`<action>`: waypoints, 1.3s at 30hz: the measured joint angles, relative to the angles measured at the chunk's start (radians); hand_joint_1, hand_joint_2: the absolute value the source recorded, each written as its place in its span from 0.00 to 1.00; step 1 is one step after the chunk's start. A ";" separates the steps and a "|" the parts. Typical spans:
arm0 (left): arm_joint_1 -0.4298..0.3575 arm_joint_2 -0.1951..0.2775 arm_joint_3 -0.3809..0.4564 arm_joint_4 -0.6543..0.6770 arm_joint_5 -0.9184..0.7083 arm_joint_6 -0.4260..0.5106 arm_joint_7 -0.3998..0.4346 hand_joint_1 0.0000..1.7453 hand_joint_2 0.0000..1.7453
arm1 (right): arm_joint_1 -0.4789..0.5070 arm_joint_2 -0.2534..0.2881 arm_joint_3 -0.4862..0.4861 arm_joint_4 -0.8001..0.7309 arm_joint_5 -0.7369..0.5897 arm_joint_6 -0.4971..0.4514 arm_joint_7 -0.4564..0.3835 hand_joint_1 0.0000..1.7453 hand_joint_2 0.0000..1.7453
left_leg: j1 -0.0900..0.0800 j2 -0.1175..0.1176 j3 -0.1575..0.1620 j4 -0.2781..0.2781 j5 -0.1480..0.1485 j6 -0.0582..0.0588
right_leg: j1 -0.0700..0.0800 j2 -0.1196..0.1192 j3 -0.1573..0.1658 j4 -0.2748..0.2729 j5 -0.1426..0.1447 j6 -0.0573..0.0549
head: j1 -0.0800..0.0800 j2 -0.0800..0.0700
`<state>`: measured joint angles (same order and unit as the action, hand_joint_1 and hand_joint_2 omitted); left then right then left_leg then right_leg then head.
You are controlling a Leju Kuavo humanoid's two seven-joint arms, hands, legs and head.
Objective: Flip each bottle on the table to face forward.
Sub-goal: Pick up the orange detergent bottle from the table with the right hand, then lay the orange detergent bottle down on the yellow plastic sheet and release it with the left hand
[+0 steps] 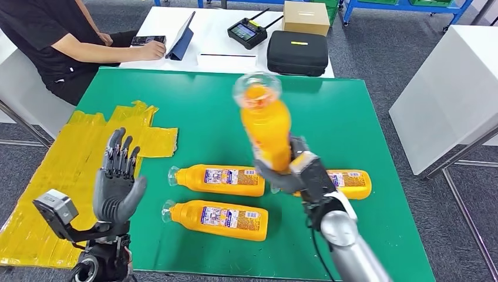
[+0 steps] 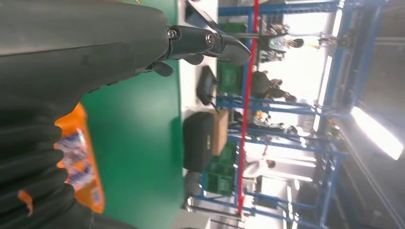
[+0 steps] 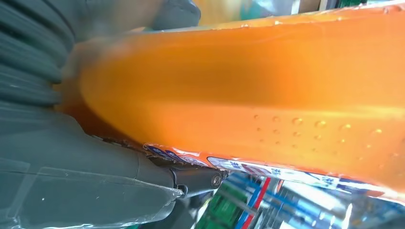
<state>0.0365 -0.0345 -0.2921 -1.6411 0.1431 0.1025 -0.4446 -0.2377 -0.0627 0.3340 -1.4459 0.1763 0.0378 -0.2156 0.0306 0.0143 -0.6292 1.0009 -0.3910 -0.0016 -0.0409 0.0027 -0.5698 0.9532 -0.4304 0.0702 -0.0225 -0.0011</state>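
Right hand (image 1: pixel 296 170) grips the raised bottle (image 1: pixel 267 120) by its lower end, tilted in the air above the green mat (image 1: pixel 352 117). It's top-heavy, so it could slip onto the bottles (image 1: pixel 218 179) below. Left hand (image 1: pixel 117 182) is spread, holding nothing.

Bare green mat (image 1: pixel 194 111) is left open ahead of left hand (image 1: pixel 117 182). Right-side passage is partly blocked by one lying bottle (image 1: pixel 218 180) and the raised bottle (image 1: pixel 267 123).

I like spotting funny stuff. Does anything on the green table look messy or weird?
Yes. Crinkled yellow sheeting hangs untidily over the green table's left edge. Also, the right hand holds one orange bottle up in the air, while three others lie flat.
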 joint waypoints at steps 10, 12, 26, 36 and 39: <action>-0.083 -0.020 -0.220 0.054 0.047 0.045 -0.006 0.00 1.00 | -0.012 0.085 0.188 0.008 0.112 -0.116 0.069 1.00 1.00 | -0.001 -0.002 -0.005 0.000 0.000 0.000 | -0.001 -0.002 -0.005 0.000 0.000 0.000 | 0.000 0.000; -0.086 -0.020 -0.244 0.065 0.065 0.045 -0.012 0.00 1.00 | -0.005 0.087 0.206 0.022 0.121 -0.120 0.072 1.00 1.00 | -0.001 -0.002 -0.005 0.000 0.000 0.000 | -0.001 -0.002 -0.005 0.000 0.000 0.000 | 0.000 0.000; -0.096 -0.025 -0.266 0.066 0.097 0.060 0.025 0.00 1.00 | 0.023 0.140 0.325 0.187 0.329 -0.048 0.210 1.00 1.00 | 0.000 -0.001 -0.005 0.000 0.000 0.000 | -0.001 -0.002 -0.006 0.000 0.000 0.000 | 0.000 0.000; -0.089 -0.025 -0.213 0.063 0.089 0.091 0.016 1.00 1.00 | -0.031 0.163 0.396 0.320 0.350 -0.026 0.206 1.00 1.00 | -0.001 -0.002 -0.006 0.000 0.000 0.000 | -0.001 -0.002 -0.006 0.000 0.000 0.000 | 0.000 0.000; -0.078 -0.025 -0.204 0.048 0.074 0.100 0.005 1.00 1.00 | -0.039 0.170 0.401 0.314 0.370 -0.028 0.231 1.00 1.00 | -0.001 -0.002 -0.006 0.000 0.000 0.000 | -0.001 -0.002 -0.006 0.000 0.000 0.000 | 0.000 0.000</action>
<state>-0.0411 -0.0595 -0.4957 -1.5930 0.2168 0.2027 -0.4394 -0.2765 0.1070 0.7345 -1.1319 0.5467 0.0100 0.0155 0.0299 0.0128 -0.6351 1.0010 -0.3912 -0.0018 -0.0419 0.0010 -0.5760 0.9530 -0.4305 0.0701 -0.0223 -0.0011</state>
